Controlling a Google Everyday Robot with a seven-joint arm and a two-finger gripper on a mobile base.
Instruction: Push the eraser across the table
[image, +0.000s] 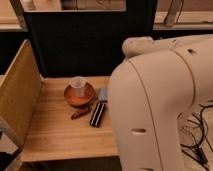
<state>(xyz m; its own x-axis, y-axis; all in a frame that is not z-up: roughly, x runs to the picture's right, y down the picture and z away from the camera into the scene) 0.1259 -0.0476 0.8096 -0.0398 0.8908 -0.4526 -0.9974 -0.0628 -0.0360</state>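
Note:
The pale-wood plank table (55, 135) fills the lower left of the camera view. A dark rectangular block with a lighter stripe, which looks like the eraser (97, 114), lies near the table's middle, close to the edge of my white arm (165, 105). The arm's bulky body covers the right half of the view. My gripper is not in view; it is hidden behind or beyond the arm.
An orange-brown bowl (80, 96) holding a white cup (77, 83) stands behind the eraser. A small grey-blue block (103, 94) lies beside the bowl and a reddish-brown object (80, 114) left of the eraser. A tan woven panel (17, 95) walls the left side. A dark panel (75, 45) stands behind.

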